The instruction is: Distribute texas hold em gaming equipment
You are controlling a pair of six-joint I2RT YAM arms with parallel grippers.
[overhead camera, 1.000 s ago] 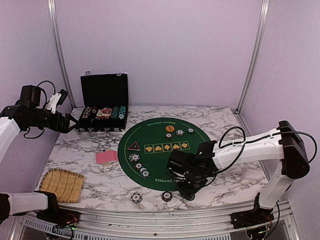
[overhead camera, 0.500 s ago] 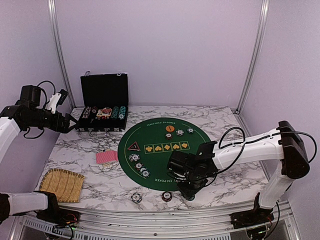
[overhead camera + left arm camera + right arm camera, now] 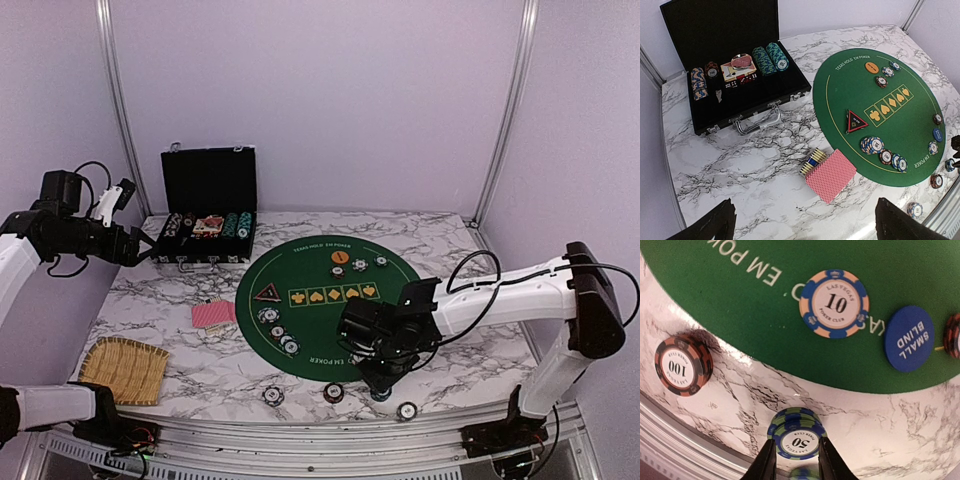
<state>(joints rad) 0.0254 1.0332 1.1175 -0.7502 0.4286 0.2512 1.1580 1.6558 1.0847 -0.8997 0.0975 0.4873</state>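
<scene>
The right gripper [image 3: 797, 447] pinches its jaws on green-and-blue chips [image 3: 797, 432] near the counter's [image 3: 880, 410] front edge, beside the green mat [image 3: 765, 320]. From overhead they are partly hidden by the arm. The left gripper's [image 3: 807, 220] jaws gape wide, empty.

- Robot lab, a data-collection cell; not a home or a card room.
- Plain lilac walls [image 3: 320, 100] on three sides, with bare aluminium posts [image 3: 114, 110] framing the cell.
- Left arm [image 3: 20, 255] and right arm [image 3: 500, 295] are mounted on an aluminium rail [image 3: 300, 440] along the near edge.
- Loose black cables [image 3: 470, 272] loop over the right arm.
- Marble-pattern table [image 3: 470, 240] is the single work surface.
- Laid out on it: green poker mat [image 3: 310, 272], open black chip case [image 3: 210, 185], poker chips [image 3: 268, 316], straw mat [image 3: 125, 368].
</scene>
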